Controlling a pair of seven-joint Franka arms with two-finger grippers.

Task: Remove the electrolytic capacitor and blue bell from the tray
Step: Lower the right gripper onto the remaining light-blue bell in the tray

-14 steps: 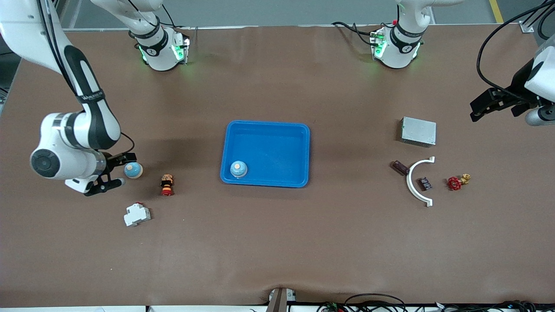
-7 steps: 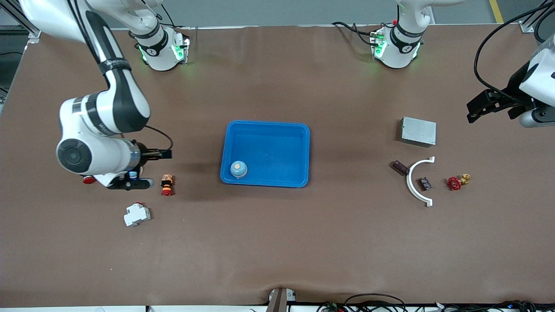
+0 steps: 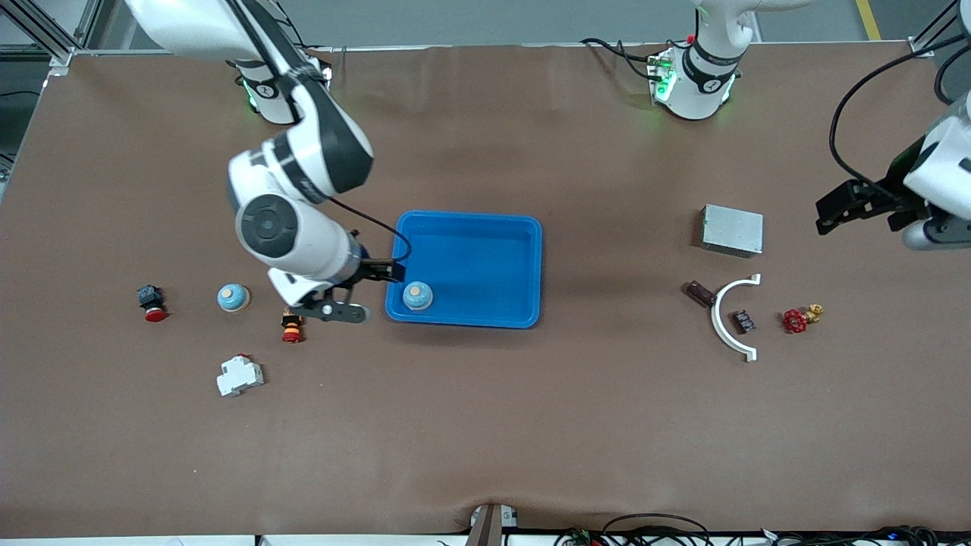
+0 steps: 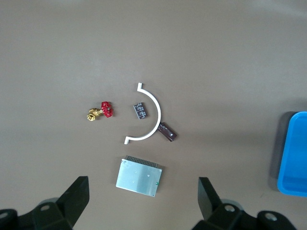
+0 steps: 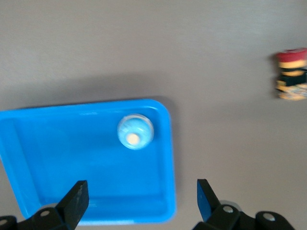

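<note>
Tray (image 3: 485, 250) – holds one blue bell (image 3: 417, 296) – corner nearest right arm.

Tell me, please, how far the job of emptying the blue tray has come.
Partly done, it seems. One blue bell already sits on the table toward the right arm's end, outside the blue tray. A second blue bell is the only thing inside the tray. The right pincer hangs open and empty beside the tray's edge, apparently going for it. The left pincer waits open, above the table.
</note>
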